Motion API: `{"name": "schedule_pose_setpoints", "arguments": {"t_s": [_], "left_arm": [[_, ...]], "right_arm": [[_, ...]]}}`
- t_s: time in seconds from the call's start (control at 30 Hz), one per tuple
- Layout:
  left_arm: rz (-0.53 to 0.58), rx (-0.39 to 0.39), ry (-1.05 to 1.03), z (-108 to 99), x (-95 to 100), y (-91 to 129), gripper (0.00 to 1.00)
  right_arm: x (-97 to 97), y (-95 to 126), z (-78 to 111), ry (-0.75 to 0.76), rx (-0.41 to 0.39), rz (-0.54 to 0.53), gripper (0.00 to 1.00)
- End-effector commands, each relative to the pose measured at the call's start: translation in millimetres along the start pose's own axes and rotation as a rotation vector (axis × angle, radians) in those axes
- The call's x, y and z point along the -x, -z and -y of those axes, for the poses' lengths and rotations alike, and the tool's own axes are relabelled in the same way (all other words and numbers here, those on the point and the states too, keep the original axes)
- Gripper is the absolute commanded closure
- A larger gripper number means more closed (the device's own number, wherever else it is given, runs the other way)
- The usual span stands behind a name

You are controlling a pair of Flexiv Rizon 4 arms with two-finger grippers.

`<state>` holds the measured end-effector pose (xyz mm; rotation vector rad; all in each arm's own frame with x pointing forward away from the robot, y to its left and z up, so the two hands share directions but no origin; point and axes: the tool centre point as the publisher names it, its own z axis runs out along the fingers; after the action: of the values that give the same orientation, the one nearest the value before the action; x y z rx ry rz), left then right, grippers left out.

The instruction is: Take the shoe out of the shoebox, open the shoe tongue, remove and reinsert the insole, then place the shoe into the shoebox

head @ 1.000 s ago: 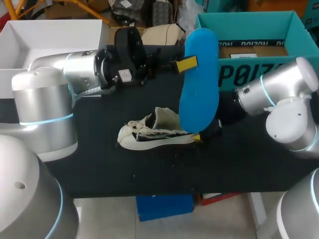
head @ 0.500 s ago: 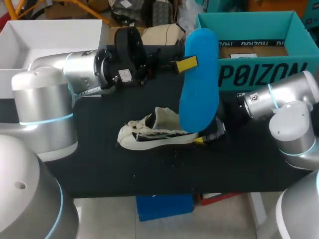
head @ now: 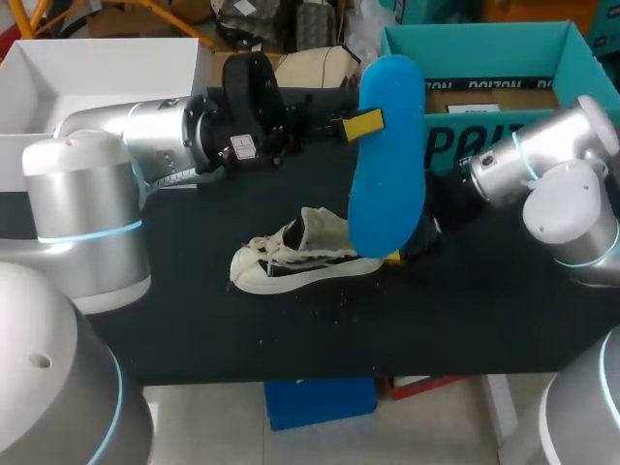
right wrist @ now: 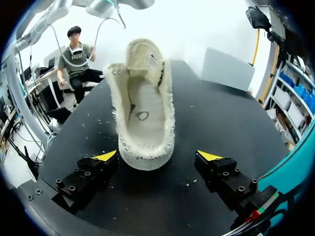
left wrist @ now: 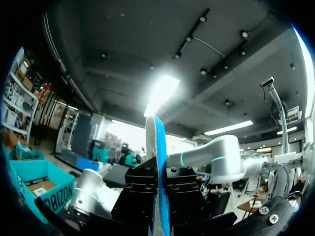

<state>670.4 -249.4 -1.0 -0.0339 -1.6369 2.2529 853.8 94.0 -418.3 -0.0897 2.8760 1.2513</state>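
Observation:
A blue insole stands upright above the table with my left gripper shut on its edge. In the left wrist view the insole runs up between the closed black fingers. A cream low shoe lies on the black table, its toe pointing left and its tongue pulled up. My right gripper is low at the shoe's heel. In the right wrist view that gripper is open, with the heel of the shoe between its yellow tips and untouched. The teal shoebox stands open at the back right.
An open white box sits at the back left behind my left arm. Small pale crumbs lie scattered on the black table around the shoe. The table's front edge runs well below the shoe.
My right arm has swung its forearm and elbow back toward the teal box, and its gripper has shifted slightly at the heel. The left arm and the insole have kept still.

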Motion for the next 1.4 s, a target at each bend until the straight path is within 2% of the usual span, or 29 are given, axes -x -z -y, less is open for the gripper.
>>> {"name": "schedule_pose_setpoints", "arguments": {"t_s": [0.03, 0.13, 0.17, 0.23, 0.3, 0.57, 0.67, 0.73, 0.9, 1.2, 1.4], "left_arm": [[-0.001, 0.000, -0.001, -0.9, -0.1, -0.1, 1.00], [-0.001, 0.000, -0.001, -0.9, -0.1, -0.1, 1.00], [-0.001, 0.000, -0.001, -0.9, -0.1, -0.1, 1.00], [-0.001, 0.000, -0.001, -0.9, -0.1, -0.1, 1.00], [-0.001, 0.000, -0.001, -0.9, -0.1, -0.1, 1.00], [-0.001, 0.000, -0.001, -0.9, -0.1, -0.1, 1.00], [-0.001, 0.000, -0.001, -0.9, -0.1, -0.1, 1.00], [-0.001, 0.000, -0.001, -0.9, -0.1, -0.1, 1.00], [-0.001, 0.000, -0.001, -0.9, -0.1, -0.1, 1.00], [-0.001, 0.000, -0.001, -0.9, -0.1, -0.1, 1.00], [-0.001, 0.000, -0.001, -0.9, -0.1, -0.1, 1.00]], "right_arm": [[4.9, 14.2, -12.9, -0.013, -0.184, -0.032, 0.00], [7.1, 17.1, -19.4, -0.037, -0.265, -0.035, 0.00], [8.1, 17.7, -21.4, -0.032, -0.320, -0.041, 0.00], [10.4, 17.2, -27.3, -0.034, -0.363, -0.025, 0.00], [12.3, 16.7, -32.8, -0.016, -0.450, -0.015, 0.00], [19.6, 9.1, -55.6, 0.046, -0.638, 0.062, 0.00], [18.4, 6.8, -66.1, 0.063, -0.726, 0.066, 0.00], [17.9, 3.9, -71.9, 0.072, -0.755, 0.060, 0.00], [18.3, -6.0, -84.3, 0.087, -0.775, 0.023, 0.00], [17.6, -27.1, -102.2, 0.097, -0.766, -0.007, 0.00], [15.3, -40.8, -102.4, 0.097, -0.763, -0.024, 0.00]]}}
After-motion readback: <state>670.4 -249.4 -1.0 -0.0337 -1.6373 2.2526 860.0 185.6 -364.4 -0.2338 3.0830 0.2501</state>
